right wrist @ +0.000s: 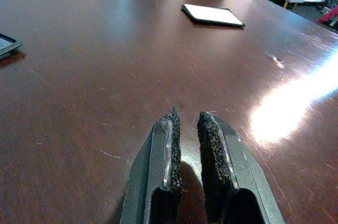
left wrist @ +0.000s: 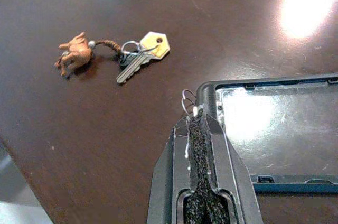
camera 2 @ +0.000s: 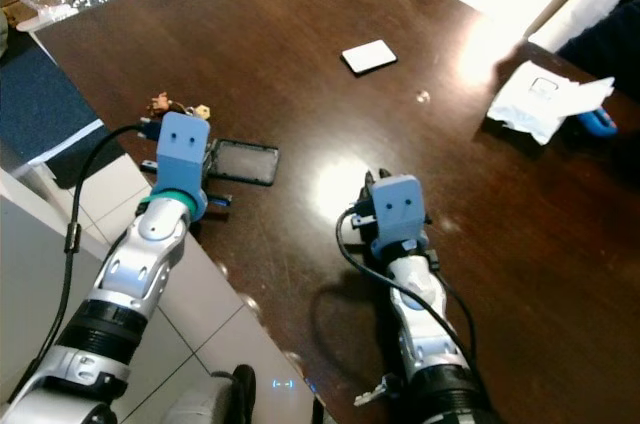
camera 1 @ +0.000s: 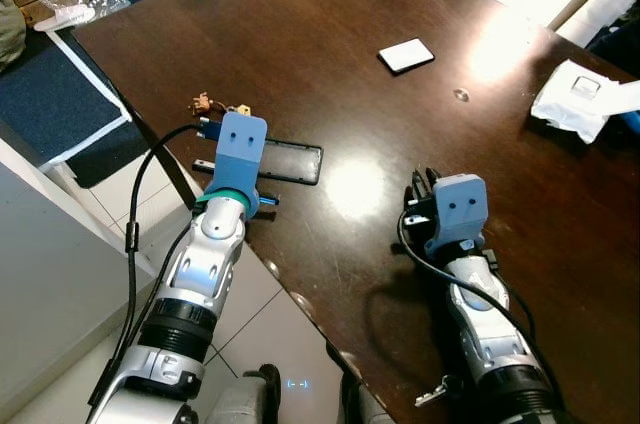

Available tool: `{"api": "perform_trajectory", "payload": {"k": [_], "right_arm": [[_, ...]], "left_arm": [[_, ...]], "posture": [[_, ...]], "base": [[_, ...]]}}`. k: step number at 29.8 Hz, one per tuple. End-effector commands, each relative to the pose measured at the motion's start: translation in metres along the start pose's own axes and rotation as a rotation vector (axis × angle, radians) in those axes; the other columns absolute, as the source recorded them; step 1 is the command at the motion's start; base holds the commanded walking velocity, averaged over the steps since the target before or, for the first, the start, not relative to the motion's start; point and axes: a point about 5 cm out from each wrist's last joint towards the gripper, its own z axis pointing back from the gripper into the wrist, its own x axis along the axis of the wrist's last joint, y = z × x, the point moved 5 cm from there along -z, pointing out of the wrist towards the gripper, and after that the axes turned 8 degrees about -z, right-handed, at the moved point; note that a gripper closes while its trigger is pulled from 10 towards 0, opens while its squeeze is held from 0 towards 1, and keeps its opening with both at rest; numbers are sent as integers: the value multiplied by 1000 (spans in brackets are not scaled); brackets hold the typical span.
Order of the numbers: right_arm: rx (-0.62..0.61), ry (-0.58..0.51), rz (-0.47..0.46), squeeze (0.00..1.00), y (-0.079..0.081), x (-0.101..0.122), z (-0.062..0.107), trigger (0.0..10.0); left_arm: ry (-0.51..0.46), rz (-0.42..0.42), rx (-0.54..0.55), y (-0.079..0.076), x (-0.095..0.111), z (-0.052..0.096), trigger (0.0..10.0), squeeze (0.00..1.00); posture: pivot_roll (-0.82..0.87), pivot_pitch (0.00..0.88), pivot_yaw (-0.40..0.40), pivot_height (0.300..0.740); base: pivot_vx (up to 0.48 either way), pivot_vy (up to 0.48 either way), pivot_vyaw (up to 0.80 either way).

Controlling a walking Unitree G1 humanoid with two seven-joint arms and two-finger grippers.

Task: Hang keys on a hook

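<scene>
Dark brown table [camera 1: 330, 34], glossy, with bright glare patches. On it, near the left edge, black phone case [camera 1: 290, 162] lying flat, partly covered by the left gripper [left wrist: 198, 115]. Left gripper low over the case corner, fingers pressed together, nothing between the pads; small wire rings visible at the tip. Keys [left wrist: 141, 55] on the bare wood just beyond the fingertips, apart from them, beside the case corner. One key with yellow head, one silver blade, joined by a ring and a short braided cord to a small brown animal figure [left wrist: 74, 56]. Right gripper [right wrist: 186, 121] low over the table's middle, well apart from the keys, fingers nearly closed with a narrow gap, empty. Farther away a white card [camera 1: 406, 54] and crumpled white paper [camera 1: 575, 99]. Hook: cannot tell where.
</scene>
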Motion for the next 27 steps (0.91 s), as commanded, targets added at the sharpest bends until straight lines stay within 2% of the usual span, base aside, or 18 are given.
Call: {"api": "perform_trajectory", "payload": {"k": [1, 2, 5, 8, 10, 12, 13, 14, 17, 18, 20, 21, 24, 25, 27], "right_arm": [[-5, 106, -6, 0, 1, -27, 12, 10000], [-5, 105, -6, 0, 1, -27, 11, 10000], [-6, 104, -6, 0, 1, -26, 11, 10000], [-7, 104, -6, 0, 1, -26, 11, 10000], [-8, 105, -6, 0, 1, -27, 12, 10000], [-8, 105, -5, 0, 1, -27, 12, 10000], [-8, 106, -5, 0, 1, -27, 12, 10000], [-8, 106, -6, 0, 1, -27, 12, 10000], [-8, 106, -7, 0, 1, -27, 12, 10000], [-8, 106, -8, 0, 1, -27, 12, 10000], [-8, 106, -8, 0, 2, -27, 11, 10000], [-9, 105, -8, 0, 2, -27, 11, 10000], [-11, 105, -9, 0, 2, -27, 11, 10000], [-12, 104, -10, 0, 1, -27, 11, 10000], [-12, 104, -10, 0, 1, -27, 11, 10000]], "left_arm": [[81, -59, -7, -2, -24, 3, 2902, 0], [85, -106, -6, -1, -27, 4, 10000, 0], [98, -149, -5, -3, -32, 6, 10000, 0], [102, -154, -5, -3, -33, 6, 10000, 0], [109, -150, -10, -4, -35, 6, 10000, 478], [111, -149, -10, -4, -35, 7, 10000, 478], [113, -148, -11, -4, -35, 7, 10000, 855], [117, -144, -10, -4, -35, 6, 10000, 1000], [121, -140, -8, -4, -35, 6, 10000, 1000], [125, -138, -8, -4, -36, 6, 10000, 55], [127, -139, -7, -3, -36, 5, 10000, 55], [129, -140, -7, -3, -36, 5, 10000, 0], [137, -128, -7, -4, -37, 5, 10000, 0], [140, -122, -9, -4, -38, 5, 4863, 0], [143, -118, -10, -4, -38, 5, 4863, 0]], "posture": [[15, 225, 126, 740], [13, 225, 127, 740], [13, 226, 128, 740], [13, 226, 128, 740], [12, 227, 128, 740], [12, 227, 128, 740], [12, 227, 128, 740], [14, 229, 130, 740], [14, 228, 130, 740], [15, 228, 131, 740], [15, 228, 131, 740], [14, 228, 132, 740], [13, 226, 135, 740], [13, 226, 135, 740], [13, 226, 135, 740]], "base": [[0, 0, 0], [0, 0, 0], [0, 0, 0], [0, 0, 0], [0, 0, 0], [0, 0, 0], [0, 0, 0], [0, 0, 0], [0, 0, 0], [0, 0, 0], [0, 0, 0], [0, 0, 0], [0, 0, 0], [0, 0, 0], [0, 0, 0]]}}
